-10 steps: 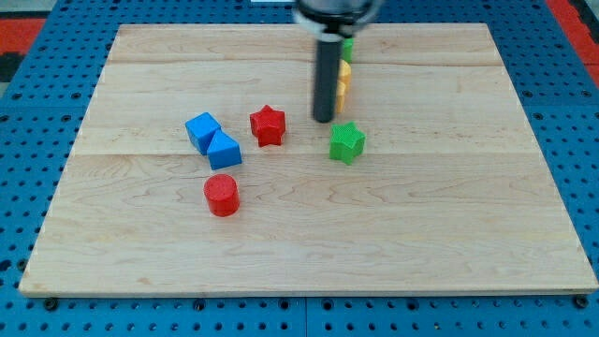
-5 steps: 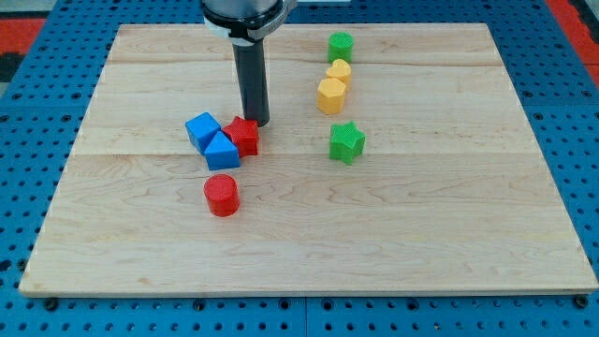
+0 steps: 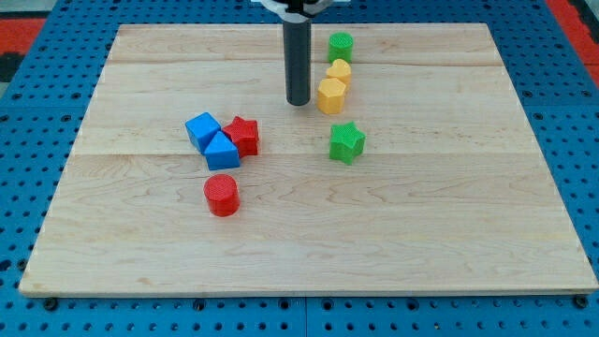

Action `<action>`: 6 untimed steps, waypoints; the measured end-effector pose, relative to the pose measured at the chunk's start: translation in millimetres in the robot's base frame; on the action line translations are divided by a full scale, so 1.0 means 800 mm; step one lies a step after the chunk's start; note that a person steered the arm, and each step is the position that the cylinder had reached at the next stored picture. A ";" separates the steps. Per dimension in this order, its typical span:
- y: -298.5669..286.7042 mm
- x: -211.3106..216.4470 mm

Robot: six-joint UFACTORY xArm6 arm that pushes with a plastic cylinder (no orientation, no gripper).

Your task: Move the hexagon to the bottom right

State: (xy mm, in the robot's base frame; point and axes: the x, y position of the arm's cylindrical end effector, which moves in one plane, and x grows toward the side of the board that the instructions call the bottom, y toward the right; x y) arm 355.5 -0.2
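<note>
- Camera view shows a wooden board point(image 3: 309, 243) lying on a blue pegboard surface point(image 3: 28, 112), with a dark rod coming down from the far edge.
- The arm has no gripper, so nothing opens, closes or holds; the rod ends in my tip point(image 3: 299, 101), which rests on the board and grips nothing.
- My tip stands just left of the yellow hexagon point(image 3: 330, 95); a thin gap seems to separate them, though contact cannot be ruled out.
- The yellow hexagon sits right of centre in the far half of the board, touching a smaller yellow block point(image 3: 339, 71) just beyond it.
- A green cylinder point(image 3: 341, 45) stands farther still, close to the far edge.
- A green star point(image 3: 346, 142) lies nearer than the hexagon, apart from it.
- To the left, a red star point(image 3: 244, 136) presses against a blue triangular block point(image 3: 222, 151), which touches a blue cube point(image 3: 202, 129).
- A red cylinder point(image 3: 222, 196) stands alone, nearer than that cluster.
</note>
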 end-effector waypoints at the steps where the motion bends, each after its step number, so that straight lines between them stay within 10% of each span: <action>1: -0.011 -0.015; 6: 0.046 -0.008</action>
